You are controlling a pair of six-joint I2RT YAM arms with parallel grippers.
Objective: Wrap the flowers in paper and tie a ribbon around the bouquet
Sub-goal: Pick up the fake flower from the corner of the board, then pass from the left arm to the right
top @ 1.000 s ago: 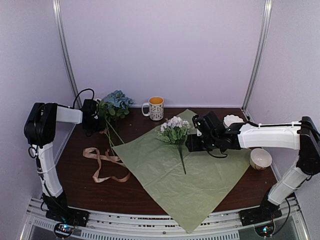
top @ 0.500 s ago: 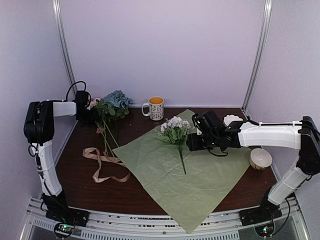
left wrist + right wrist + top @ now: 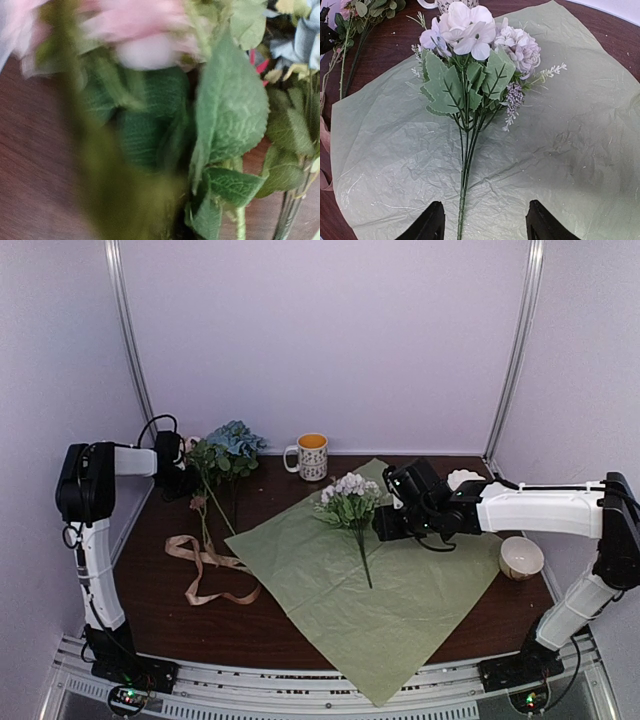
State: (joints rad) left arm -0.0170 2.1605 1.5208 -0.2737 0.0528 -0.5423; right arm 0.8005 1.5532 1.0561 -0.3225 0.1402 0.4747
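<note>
We take the green paper (image 3: pixel 385 610) as our marker. It is a large, crinkled sage sheet lying flat on the dark desk (image 3: pixel 150 590), with one corner pointing at the back wall and the opposite corner hanging past the desk's near edge.

On the paper's back half lies the white bunch (image 3: pixel 350 500), blooms toward the far corner and stems running down toward the paper's middle. From the right wrist we see white and pale lilac petals, a lavender-like sprig, toothed green leaves and a bundle of thin green stems. The right hand (image 3: pixel 487 222) is held above the paper near the stem ends. Its fingers are spread wide, and the stems pass between them without touching either one.

Off the paper's left corner, toward the back, is the blue and pink bunch (image 3: pixel 228 448). It has blue hydrangea on top, a pink bloom, broad veined leaves and long thin stems slanting toward the paper's left edge. The left hand (image 3: pixel 182 476) is at this bunch's left side. Its wrist view is filled with blurred pink petals and leaves and its fingers are hidden, so we cannot tell whether it is spread or pinching.

A peach ribbon (image 3: pixel 205 565) lies in loose loops just left of the paper. A mug (image 3: pixel 311 456) stands just left of the paper's far corner, and a bowl (image 3: pixel 521 557) sits beside its right corner.
</note>
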